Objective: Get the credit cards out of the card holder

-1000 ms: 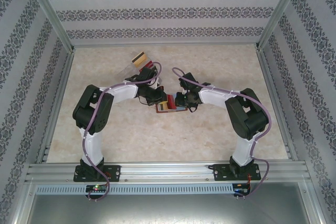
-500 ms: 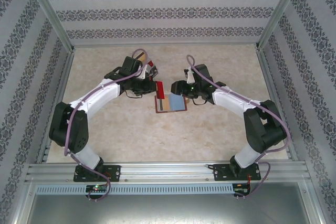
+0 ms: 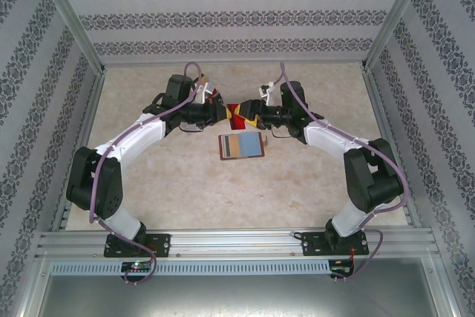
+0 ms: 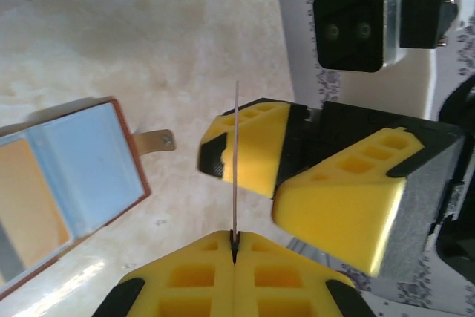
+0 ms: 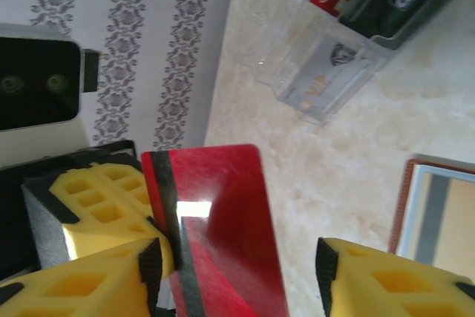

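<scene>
Left fingers (image 4: 185, 280) clenched hard on one edge of a red card (image 4: 236, 161) - from that wrist it shows as nothing but a thin line standing out of the pinch. Right fingers (image 5: 386, 280) are spread with the card lying across the gap between them, glossy red face and black stripe toward the camera. One finger sits right at the striped edge, the other stands clear of the far edge, so there's no grip from that side yet.

Looks like a hand-over in mid-air, the two arms nose to nose at the far middle of the surface (image 3: 312, 191). The holder (image 3: 241, 146) lies open and flat just nearer than the meeting point, blue and tan panels up. Whether more cards sit in it, I can't tell. Off beyond the left arm there's a clear tray (image 5: 334, 42) with a few other cards in it.

The card itself should be feather-light, stiff enough to keep its shape but springy, and slick on both faces. Squeezed edge to edge it would likely bow and ping out - better to pinch the flat faces near a free end, away from the left fingers, and have that pinch firm before the left lets go.
</scene>
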{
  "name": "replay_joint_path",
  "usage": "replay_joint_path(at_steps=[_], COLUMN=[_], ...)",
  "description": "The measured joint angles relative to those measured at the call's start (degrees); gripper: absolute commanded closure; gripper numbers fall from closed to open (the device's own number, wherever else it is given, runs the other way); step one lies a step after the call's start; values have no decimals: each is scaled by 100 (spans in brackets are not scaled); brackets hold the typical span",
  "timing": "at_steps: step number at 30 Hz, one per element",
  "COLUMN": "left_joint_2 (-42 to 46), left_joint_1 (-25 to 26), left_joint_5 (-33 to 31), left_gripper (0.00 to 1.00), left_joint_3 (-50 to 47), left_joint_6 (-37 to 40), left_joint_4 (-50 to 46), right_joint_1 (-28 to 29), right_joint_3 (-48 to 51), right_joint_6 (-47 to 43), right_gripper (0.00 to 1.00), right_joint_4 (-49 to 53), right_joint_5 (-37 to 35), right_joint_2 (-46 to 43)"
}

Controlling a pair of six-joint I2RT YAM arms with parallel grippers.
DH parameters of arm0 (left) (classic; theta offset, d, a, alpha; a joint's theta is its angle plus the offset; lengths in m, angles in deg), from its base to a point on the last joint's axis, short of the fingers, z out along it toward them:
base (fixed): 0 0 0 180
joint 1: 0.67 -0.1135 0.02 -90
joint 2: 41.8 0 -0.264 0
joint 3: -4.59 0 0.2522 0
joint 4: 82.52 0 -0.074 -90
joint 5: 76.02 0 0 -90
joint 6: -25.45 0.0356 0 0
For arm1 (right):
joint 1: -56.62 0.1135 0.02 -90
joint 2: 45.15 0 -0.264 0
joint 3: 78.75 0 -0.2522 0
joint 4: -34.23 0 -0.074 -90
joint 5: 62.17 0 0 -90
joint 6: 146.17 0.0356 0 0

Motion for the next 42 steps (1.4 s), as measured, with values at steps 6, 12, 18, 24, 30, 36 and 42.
replay_joint_path(at_steps=[6,12,18,24,30,36,42], left_joint_2=[-13,57,138,234,258,262,409], left_joint_1=[-111,-214,-175,17,164,199,151], left_joint_5=[431,525,302,-208,-492,-575,-789], left_gripper=[100,98,68,68,77,100,100], left_joint_3=[-96,-507,-1150,-1416,-1578,-1580,-1458], left_joint_6=[-358,-935,-1840,-2476,-2942,-3117,-2452], left_joint_4=[564,1353,2529,3320,4030,4352,3307], right_joint_1=[-111,-149,-103,-55,-55,-57,-57], right_joint_3=[4,122,205,223,225,243,341], right_joint_6=[461,833,1222,1580,1832,1884,1329], right_gripper=[68,88,91,91,90,82,56], right_joint_4=[-616,-979,-1342,-1681,-1971,-2026,-1281], right_joint_5=[308,332,201,-83,-203,-337,-610], right_joint_2=[26,2,-142,-153,-153,-146,-221])
